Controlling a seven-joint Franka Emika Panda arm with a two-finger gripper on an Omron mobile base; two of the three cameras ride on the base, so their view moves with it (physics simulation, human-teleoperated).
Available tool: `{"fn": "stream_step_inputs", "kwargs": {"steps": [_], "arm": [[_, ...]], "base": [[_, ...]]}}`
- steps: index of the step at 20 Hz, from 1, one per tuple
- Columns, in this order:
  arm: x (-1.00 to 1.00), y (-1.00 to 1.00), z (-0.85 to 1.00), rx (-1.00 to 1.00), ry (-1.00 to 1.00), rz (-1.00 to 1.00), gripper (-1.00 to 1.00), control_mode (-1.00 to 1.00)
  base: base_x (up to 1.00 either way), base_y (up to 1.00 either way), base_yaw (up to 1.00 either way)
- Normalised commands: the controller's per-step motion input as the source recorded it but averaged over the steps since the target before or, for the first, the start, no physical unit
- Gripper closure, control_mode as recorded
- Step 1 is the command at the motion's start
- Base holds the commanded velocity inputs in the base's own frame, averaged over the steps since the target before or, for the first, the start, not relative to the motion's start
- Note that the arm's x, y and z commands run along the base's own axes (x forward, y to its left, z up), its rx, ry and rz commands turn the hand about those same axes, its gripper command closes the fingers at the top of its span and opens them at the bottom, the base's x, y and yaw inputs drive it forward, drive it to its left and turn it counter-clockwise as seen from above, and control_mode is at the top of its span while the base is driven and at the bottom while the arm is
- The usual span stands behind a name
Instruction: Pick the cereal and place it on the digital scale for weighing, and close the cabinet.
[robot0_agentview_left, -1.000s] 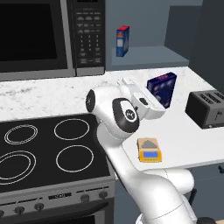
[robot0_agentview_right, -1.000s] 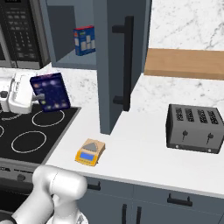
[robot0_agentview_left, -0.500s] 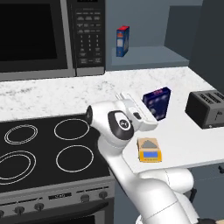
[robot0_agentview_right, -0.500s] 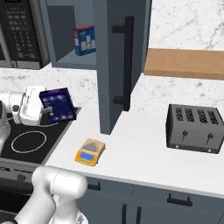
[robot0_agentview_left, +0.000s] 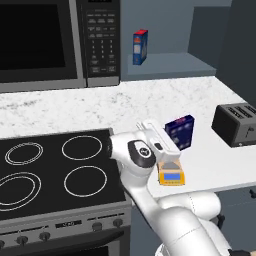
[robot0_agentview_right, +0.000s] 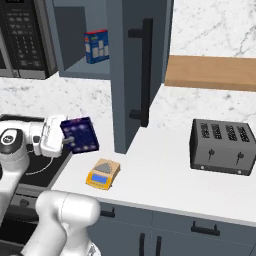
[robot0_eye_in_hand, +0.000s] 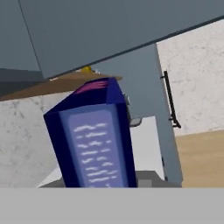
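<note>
A: Entry — what changed over the last second?

B: The cereal (robot0_agentview_left: 180, 132) has come down and across from beside the stove toward the digital scale (robot0_agentview_left: 171, 173). The tool (robot0_agentview_right: 64, 141) is clamped on the box's side, carrying it tilted and clear of the worktop (robot0_agentview_right: 165, 170).

A: Is it on the scale yet?

B: No. In the right base view the box hangs above and a little to the stove side of the scale, apart from it. The hand view shows the box's narrow face (robot0_eye_in_hand: 94, 144) close up; the fingertips are hidden behind it.

A: Meaning for the task?

B: Transport looks nearly done — what remains, by my reading, is a short shift over the grey plate, lowering, and release. The cabinet (robot0_agentview_right: 131, 75) door stands open, handle (robot0_agentview_right: 145, 70) facing out, another blue box (robot0_agentview_right: 97, 46) on its shelf. Closing is not yet begun.
</note>
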Motion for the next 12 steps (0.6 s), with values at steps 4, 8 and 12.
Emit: {"fn": "stream_step_inputs", "kwargs": {"steps": [4,8,12], "arm": [[0.44,-0.14,-0.52,-0.01,0.15,-0.07,1.0,-1.0],[0.42,-0.09,-0.45,0.0,0.17,-0.04,1.0,-1.0],[0.48,-0.21,-0.55,0.0,0.02,0.0,1.0,-1.0]], "base": [[0.0,0.0,0.0],[0.0,0.0,0.0],[0.0,0.0,0.0]]}}
